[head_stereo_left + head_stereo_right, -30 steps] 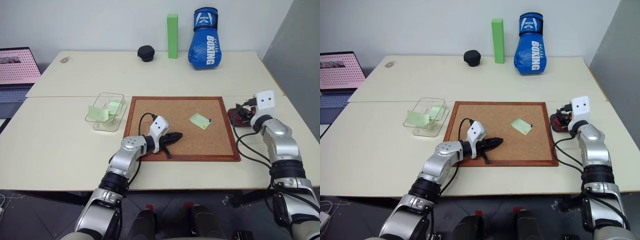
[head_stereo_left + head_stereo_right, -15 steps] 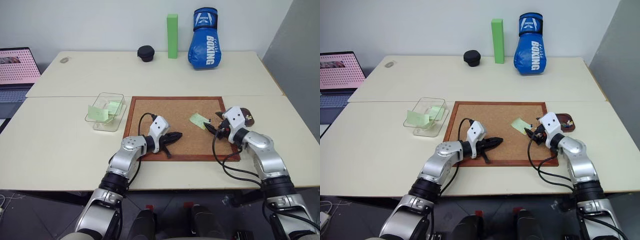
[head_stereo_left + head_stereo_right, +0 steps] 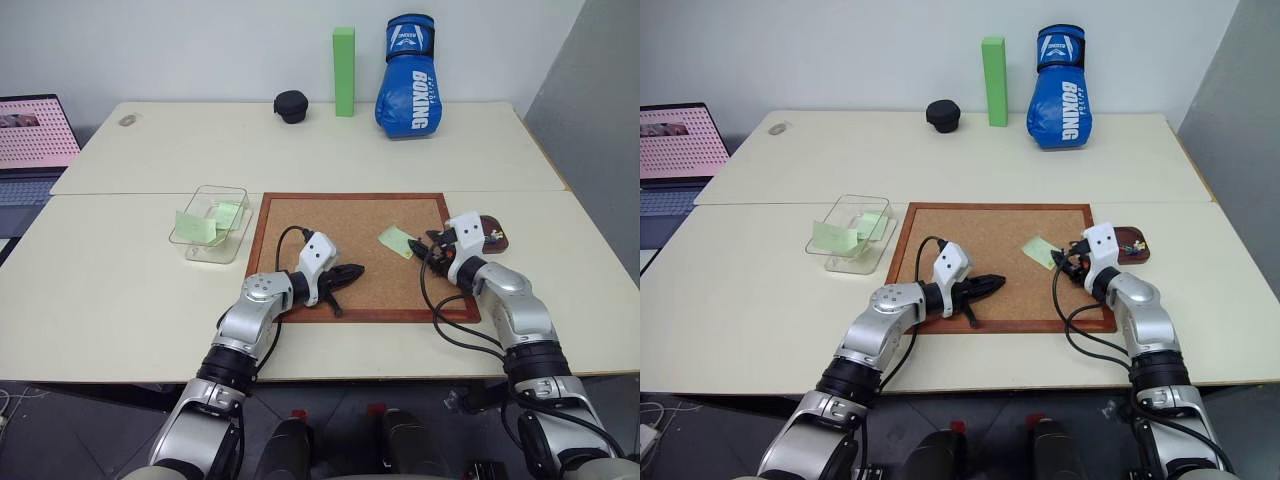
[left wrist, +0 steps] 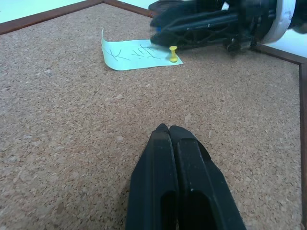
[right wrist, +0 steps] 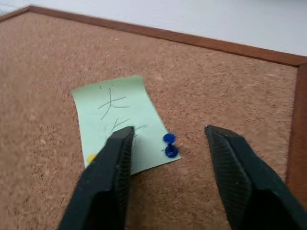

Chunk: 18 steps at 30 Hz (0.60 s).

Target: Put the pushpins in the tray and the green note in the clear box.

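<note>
Blue pushpin [image 5: 170, 145] on green note [image 5: 122, 124], between open right tool [image 5: 170, 136] fingers.

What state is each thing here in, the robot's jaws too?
Green note: pinned on the corkboard.
Blue pushpin: stuck at the note's corner.
Yellow pushpin: stuck at another corner.
Clear box: holds paper notes.
Left gripper: jaws shut, empty.
Right gripper: jaws open, straddling the blue pushpin.
Laptop: open, screen lit.

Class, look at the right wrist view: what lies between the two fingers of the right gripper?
A blue pushpin stuck in the corner of the green note, on the corkboard, sits between the open fingers of the right gripper.
</note>
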Each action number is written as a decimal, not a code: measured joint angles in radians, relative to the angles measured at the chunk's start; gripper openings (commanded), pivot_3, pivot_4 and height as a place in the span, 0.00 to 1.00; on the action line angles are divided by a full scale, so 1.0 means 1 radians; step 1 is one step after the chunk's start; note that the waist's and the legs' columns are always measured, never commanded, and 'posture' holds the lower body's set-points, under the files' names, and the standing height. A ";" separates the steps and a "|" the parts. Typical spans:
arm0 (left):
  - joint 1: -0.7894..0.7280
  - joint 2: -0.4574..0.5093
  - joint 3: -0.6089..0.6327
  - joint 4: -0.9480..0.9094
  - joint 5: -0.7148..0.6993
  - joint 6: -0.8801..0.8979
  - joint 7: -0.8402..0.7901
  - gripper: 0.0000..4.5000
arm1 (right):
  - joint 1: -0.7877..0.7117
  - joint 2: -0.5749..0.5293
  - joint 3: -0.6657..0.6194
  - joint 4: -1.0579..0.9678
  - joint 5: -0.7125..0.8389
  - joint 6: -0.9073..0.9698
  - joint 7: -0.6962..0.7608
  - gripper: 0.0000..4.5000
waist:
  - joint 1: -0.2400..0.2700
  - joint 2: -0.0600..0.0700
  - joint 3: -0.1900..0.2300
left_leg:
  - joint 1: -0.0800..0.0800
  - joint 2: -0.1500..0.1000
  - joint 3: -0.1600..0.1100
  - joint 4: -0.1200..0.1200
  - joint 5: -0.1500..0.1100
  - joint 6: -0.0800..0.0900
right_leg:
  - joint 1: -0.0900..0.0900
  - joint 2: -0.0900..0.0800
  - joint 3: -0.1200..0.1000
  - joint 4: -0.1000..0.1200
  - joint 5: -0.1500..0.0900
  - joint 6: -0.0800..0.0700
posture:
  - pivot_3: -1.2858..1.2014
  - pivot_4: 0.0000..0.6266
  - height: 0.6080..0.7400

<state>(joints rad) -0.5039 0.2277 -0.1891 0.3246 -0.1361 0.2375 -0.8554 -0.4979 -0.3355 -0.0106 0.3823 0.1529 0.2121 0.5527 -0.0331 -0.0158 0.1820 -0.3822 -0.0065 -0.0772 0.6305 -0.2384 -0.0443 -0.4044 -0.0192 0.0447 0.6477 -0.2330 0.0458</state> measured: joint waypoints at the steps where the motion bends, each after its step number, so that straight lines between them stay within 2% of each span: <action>1: 0.000 0.000 0.000 0.000 0.000 0.000 0.000 0.00 | -0.001 0.000 0.001 0.003 -0.003 -0.005 0.001 0.36 | 0.000 0.000 0.000 | 0.000 0.000 0.000 0.000 0.000 0.000 | 0.000 0.000 0.000 0.000 0.000 0.000 | 0.52 0.24 1.00; 10: -0.001 0.003 0.002 0.000 -0.001 0.001 0.003 0.00 | -0.012 0.006 -0.010 0.028 -0.009 -0.028 -0.004 0.01 | 0.000 0.000 0.000 | 0.000 0.000 0.000 0.000 0.000 0.000 | 0.000 0.000 0.000 0.000 0.000 0.000 | 0.52 0.24 1.00; 18: 0.001 0.003 0.001 -0.009 -0.002 0.011 0.007 0.00 | 0.010 0.009 -0.019 -0.015 0.007 -0.007 -0.013 0.01 | 0.000 0.000 0.000 | 0.000 0.000 0.000 0.000 0.000 0.000 | 0.000 0.000 0.000 0.000 0.000 0.000 | 0.52 0.24 1.00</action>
<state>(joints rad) -0.5033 0.2305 -0.1879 0.3151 -0.1378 0.2488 -0.8483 -0.4876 -0.3266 -0.0292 0.3669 0.1601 0.2053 0.5395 -0.0329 -0.0157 0.1820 -0.3825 -0.0064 -0.0774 0.6304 -0.2384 -0.0443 -0.4046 -0.0191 0.0446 0.6478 -0.2330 0.0458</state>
